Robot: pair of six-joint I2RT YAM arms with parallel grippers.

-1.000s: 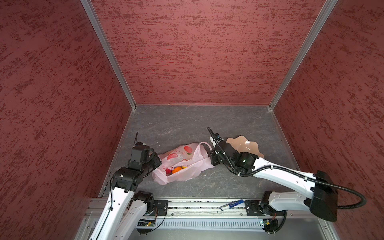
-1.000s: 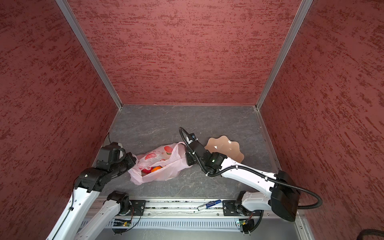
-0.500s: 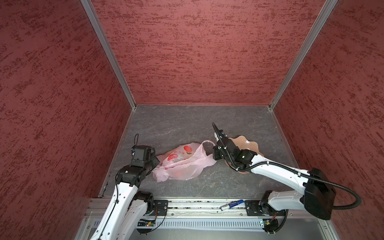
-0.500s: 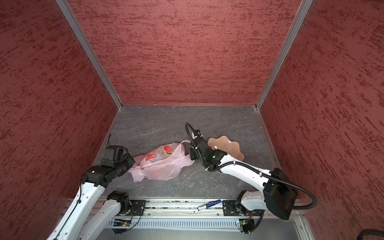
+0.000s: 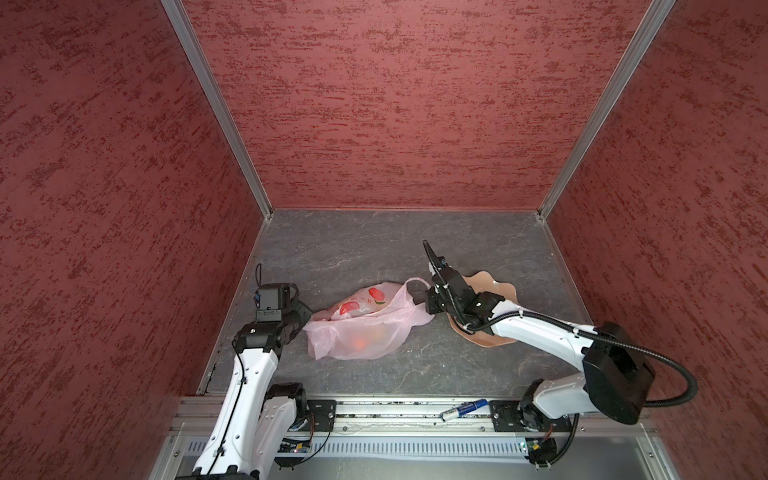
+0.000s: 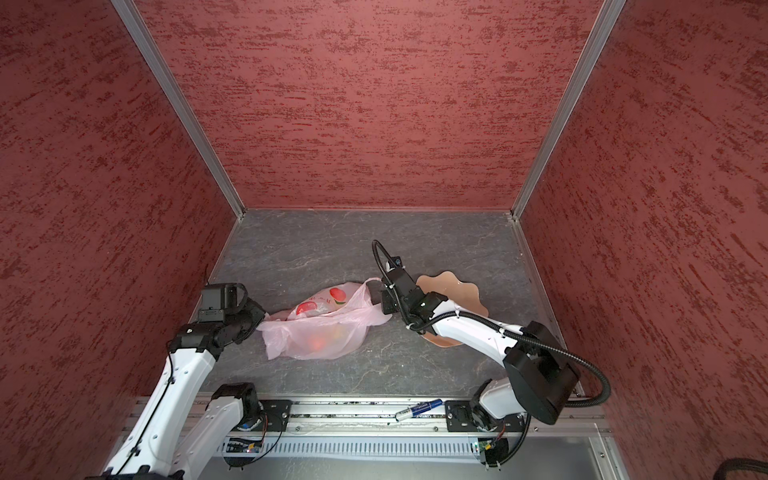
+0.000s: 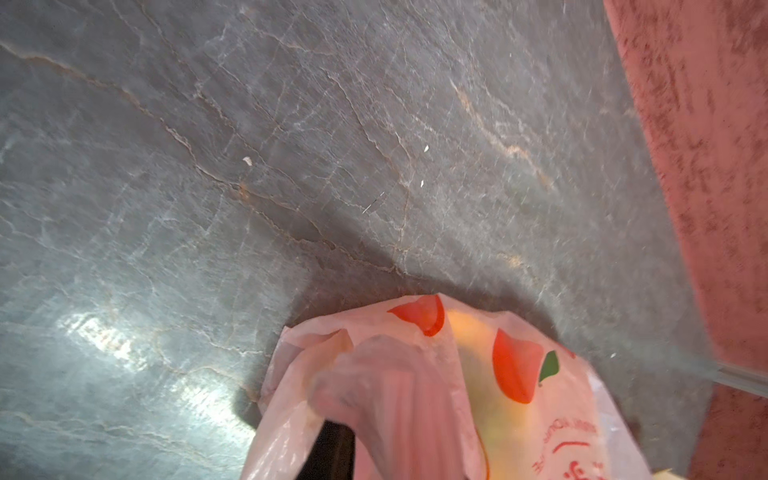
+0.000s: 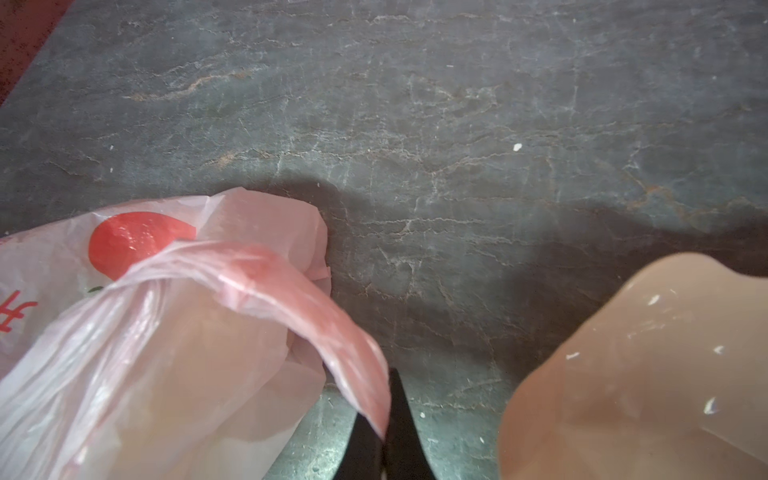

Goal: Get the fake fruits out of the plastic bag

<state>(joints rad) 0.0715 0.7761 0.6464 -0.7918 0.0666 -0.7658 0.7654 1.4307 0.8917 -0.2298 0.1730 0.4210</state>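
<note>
The pale pink plastic bag lies slumped on the grey floor between both arms. The fake fruits stay inside it: an orange-red glow shows through the film in both top views. A yellow shape shows in the left wrist view. My right gripper is shut on a loop handle, which arches slack into its fingers. My left gripper is at the bag's left end. Film drapes over its jaws, leaving one dark finger visible.
A peach petal-edged bowl sits right behind the right gripper, partly under that arm. A blue and white marker lies on the front rail. Red walls close in the left, back and right sides.
The bag was lifted and stretched with an orange fruit showing at its mouth; it now lies lower and flatter. The right gripper moved back and right with the handle. The left gripper dropped back left.
</note>
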